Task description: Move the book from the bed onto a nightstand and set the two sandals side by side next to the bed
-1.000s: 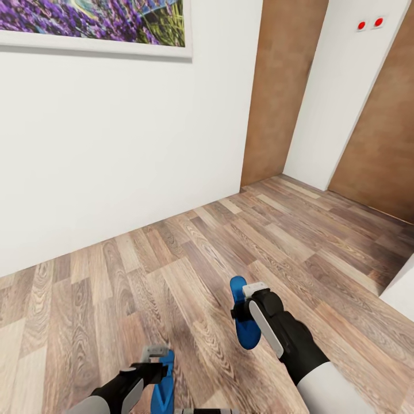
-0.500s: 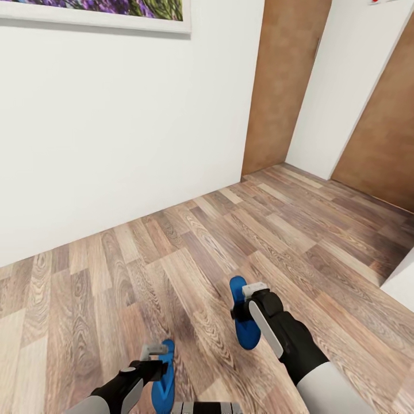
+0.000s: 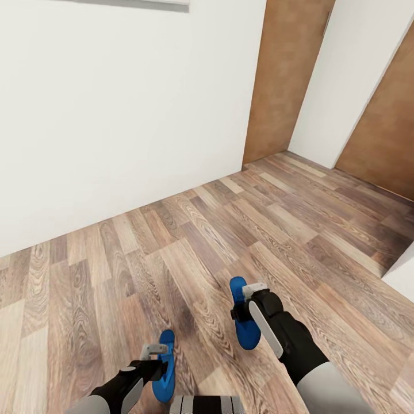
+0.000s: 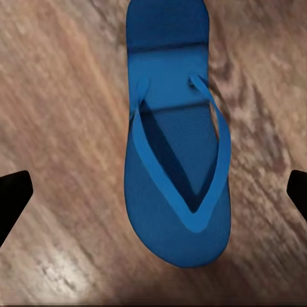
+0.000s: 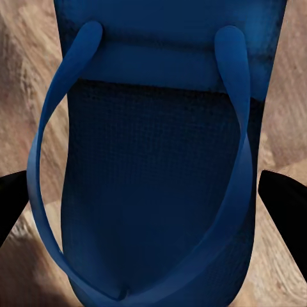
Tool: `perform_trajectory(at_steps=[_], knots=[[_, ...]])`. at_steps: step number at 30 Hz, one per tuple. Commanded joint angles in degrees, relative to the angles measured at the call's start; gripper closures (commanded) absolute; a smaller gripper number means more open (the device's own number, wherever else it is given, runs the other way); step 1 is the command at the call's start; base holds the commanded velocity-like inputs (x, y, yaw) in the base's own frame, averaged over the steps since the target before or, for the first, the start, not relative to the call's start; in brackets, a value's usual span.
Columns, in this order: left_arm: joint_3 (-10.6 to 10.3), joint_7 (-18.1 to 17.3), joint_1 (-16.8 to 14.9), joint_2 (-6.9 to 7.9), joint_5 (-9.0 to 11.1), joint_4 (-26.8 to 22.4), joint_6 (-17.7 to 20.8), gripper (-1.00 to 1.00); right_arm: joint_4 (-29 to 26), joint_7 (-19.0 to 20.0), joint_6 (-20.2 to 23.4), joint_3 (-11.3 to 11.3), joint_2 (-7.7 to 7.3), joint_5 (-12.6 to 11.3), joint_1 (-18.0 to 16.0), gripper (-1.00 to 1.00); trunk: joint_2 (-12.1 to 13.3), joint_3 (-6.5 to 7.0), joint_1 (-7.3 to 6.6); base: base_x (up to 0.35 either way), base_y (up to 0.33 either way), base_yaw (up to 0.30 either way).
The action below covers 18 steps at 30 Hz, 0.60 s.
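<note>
Over a wood-plank floor (image 3: 190, 253) in a white-walled bedroom, the robot's two arms reach forward and down, each with a blue sandal at its pincer. At about 5 o'clock in the head view, the right pincer (image 3: 246, 300) sits against the right sandal (image 3: 244, 322), which hangs heel-forward just above the planks; whether the fingers actually clamp it cannot be told, since the right wrist view shows the sandal (image 5: 157, 166) very close, its straps spread between two dark fingertips (image 5: 288, 198) that stand wide at either edge. At about 7 o'clock, the left pincer (image 3: 150, 355) is just beside the left sandal (image 3: 165, 368), which appears to lie flat on the floor. From the left wrist camera that sandal (image 4: 176, 137) lies strap-side up on the boards, with the dark fingertips (image 4: 13, 198) well apart on both sides and not touching it, so this pincer is spread wide. Two brown wooden doors (image 3: 284, 80) stand toward 1 o'clock, set between white wall sections (image 3: 115, 103). A white corner (image 3: 402, 270) shows at 3 o'clock.
</note>
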Motion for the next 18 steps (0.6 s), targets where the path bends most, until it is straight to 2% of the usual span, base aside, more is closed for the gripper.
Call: perform_trajectory(at_steps=[1,11,18], knots=[[-0.30,0.03,-0.01,0.02,0.34,-0.12,0.26,-1.00,-0.04,-0.60,0.14,0.08,-0.01,-0.57,-0.04,1.00,-0.03,-0.27,0.01,0.000,0.000,0.000],[-0.42,0.03,-0.05,0.08,0.36,-0.57,0.22,-1.00,-0.03,-0.60,0.14,0.08,0.08,-0.57,-0.04,1.00,-0.17,-2.48,0.27,0.000,0.000,0.000],[-0.40,0.16,-0.41,0.05,0.43,-4.56,0.50,-1.00,-0.03,-0.60,0.14,0.08,0.15,-0.57,-0.04,1.00,-0.26,-4.03,0.45,0.000,0.000,0.000]])
